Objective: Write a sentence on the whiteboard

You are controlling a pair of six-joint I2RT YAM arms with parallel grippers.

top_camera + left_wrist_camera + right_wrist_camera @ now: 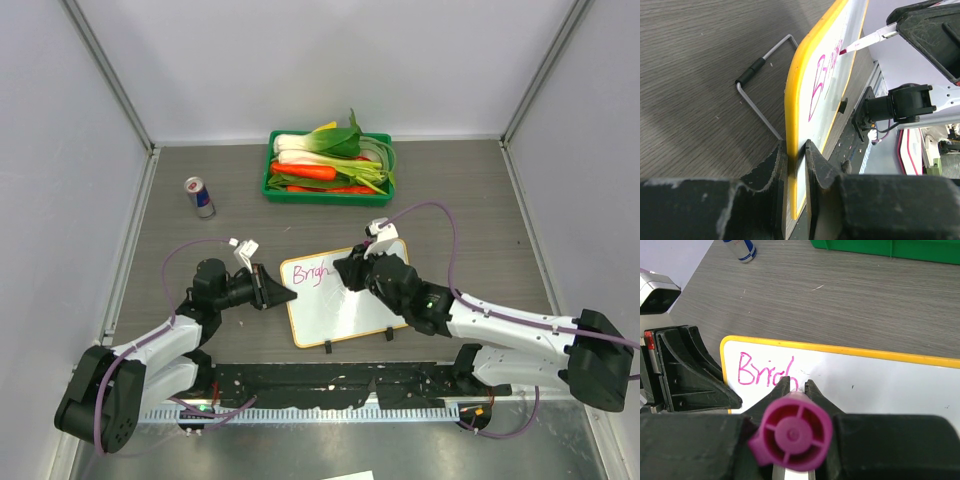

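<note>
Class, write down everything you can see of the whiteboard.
The whiteboard is a white rectangle with rounded corners and a thin yellow-orange rim. Two black clips sit on its near edge; a wire stand shows behind it. It seems propped at a tilt on the table. Magenta letters read "Brigh". The left gripper clamps its left edge; the marker in the right gripper touches it.

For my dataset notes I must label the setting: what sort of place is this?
Probably a robotics lab test cell: plain white walls enclose the table, the left arm and right arm are mounted at its near edge, with a tray of vegetables as prop.
</note>
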